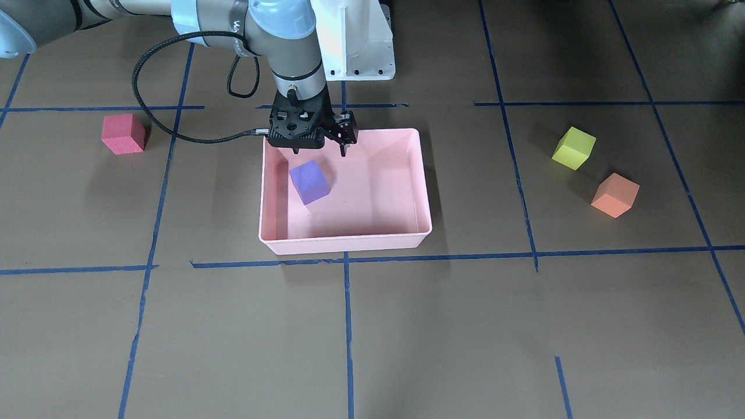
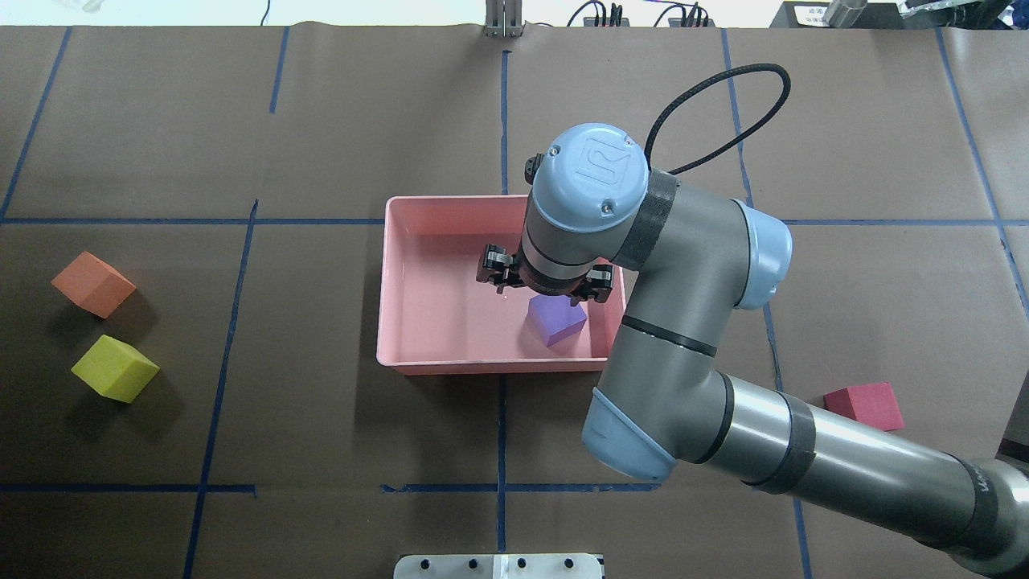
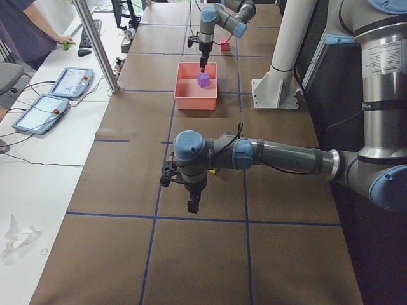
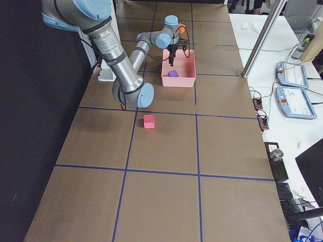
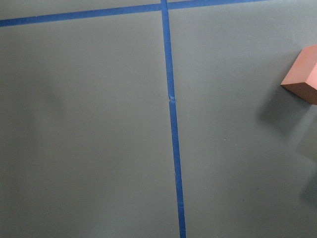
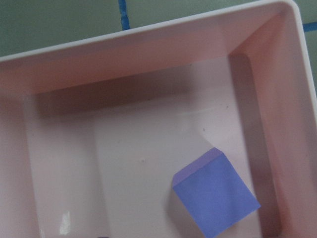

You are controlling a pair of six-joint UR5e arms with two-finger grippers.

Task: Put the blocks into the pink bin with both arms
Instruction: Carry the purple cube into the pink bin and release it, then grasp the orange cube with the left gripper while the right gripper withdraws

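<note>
The pink bin [image 1: 346, 241] stands mid-table. The purple block [image 1: 309, 181] lies inside it, also in the overhead view [image 2: 556, 319] and the right wrist view [image 6: 215, 198]. My right gripper [image 1: 320, 148] hangs open and empty just above that block. The red block [image 1: 123, 134] sits on the table on my right side. The yellow-green block [image 1: 574, 148] and the orange block [image 1: 614, 195] sit on my left side. My left gripper [image 3: 191, 203] shows only in the exterior left view, low over bare table, and it is open. The orange block [image 5: 303, 74] shows at the left wrist view's right edge.
Blue tape lines [image 1: 347, 326] divide the brown table into squares. The white base pedestal [image 1: 361, 41] stands just behind the bin. A black cable [image 1: 174, 137] loops from the right wrist. Operator desks with tablets [image 3: 67, 82] lie beyond the table's far edge.
</note>
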